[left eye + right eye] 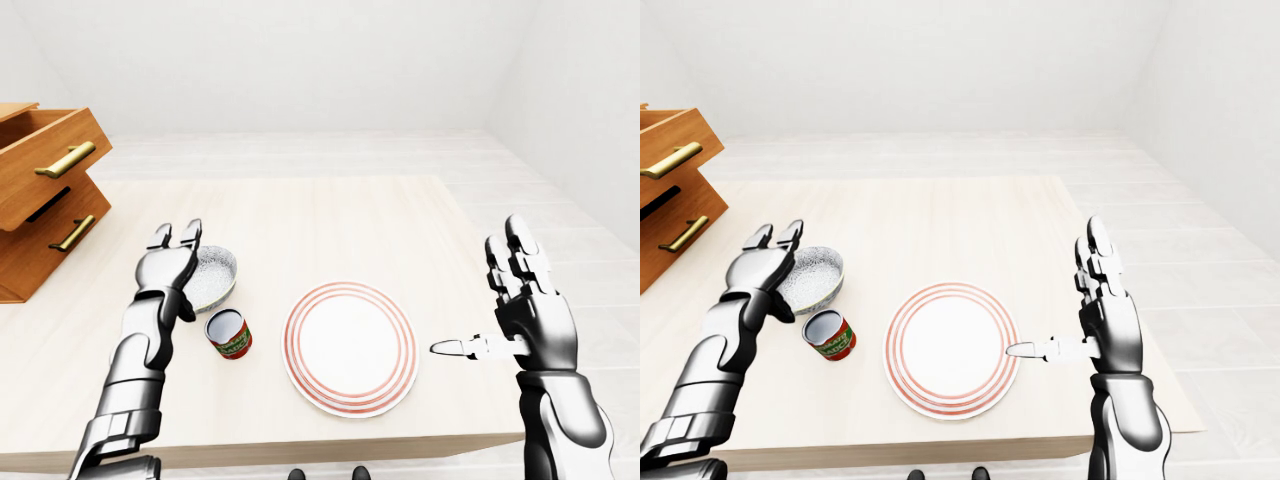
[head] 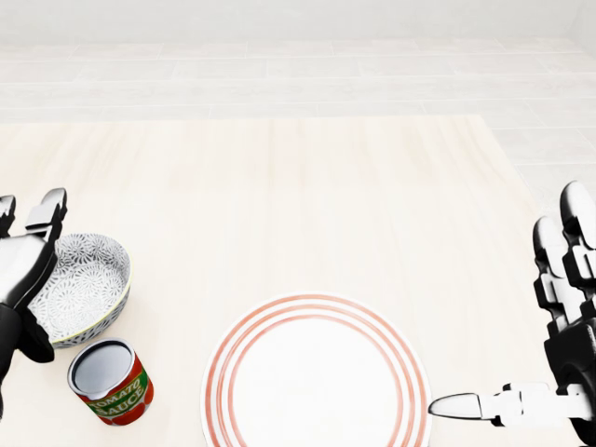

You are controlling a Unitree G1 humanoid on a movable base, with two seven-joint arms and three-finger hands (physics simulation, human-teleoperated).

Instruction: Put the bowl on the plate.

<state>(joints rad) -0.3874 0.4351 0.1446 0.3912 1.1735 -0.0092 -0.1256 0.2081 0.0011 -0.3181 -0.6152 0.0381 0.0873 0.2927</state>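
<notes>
Sitting on the pale wooden bench [image 2: 326, 205], the grey patterned ceramic bowl [image 2: 79, 289] lies at 9 o'clock from the red-ringed white plate [image 2: 317, 386]. Left robot hand [image 2: 23, 270] flanks it, splayed open; right robot hand [image 2: 559, 372], likewise splayed, at 3 o'clock

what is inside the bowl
Nothing shows inside the bowl, only its grey patterned lining. The open left hand covers the bowl's left edge in the head view, so that strip cannot be checked.
</notes>
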